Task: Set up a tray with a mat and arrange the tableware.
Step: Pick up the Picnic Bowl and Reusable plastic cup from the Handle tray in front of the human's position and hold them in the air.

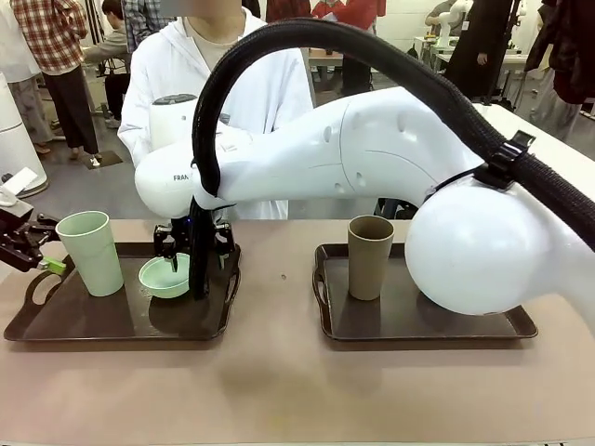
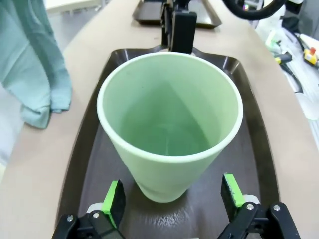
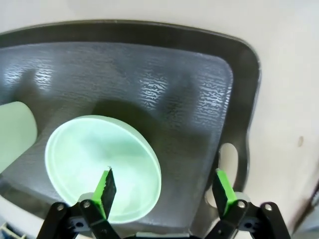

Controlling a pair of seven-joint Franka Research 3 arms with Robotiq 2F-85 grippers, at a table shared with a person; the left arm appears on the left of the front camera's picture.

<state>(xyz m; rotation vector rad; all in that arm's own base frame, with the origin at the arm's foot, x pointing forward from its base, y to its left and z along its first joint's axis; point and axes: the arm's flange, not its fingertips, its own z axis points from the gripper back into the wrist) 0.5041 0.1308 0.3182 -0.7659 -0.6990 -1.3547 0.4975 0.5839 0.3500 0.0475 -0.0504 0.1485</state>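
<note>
While both gape empty, left pincer (image 2: 172, 196) faces pale green tumbler (image 2: 169, 124), right pincer (image 3: 164, 191) straddles mint bowl (image 3: 89, 154) rim by tray handle (image 3: 227, 159).

A robotics lab, it seems: a white robot arm (image 1: 372, 149) reaches over a tan table (image 1: 279, 390). Behind the table stands a person in a white jacket (image 1: 158, 74), with other people (image 1: 46, 56) farther back and cables and hand tools (image 2: 299, 55) beside it.
</note>
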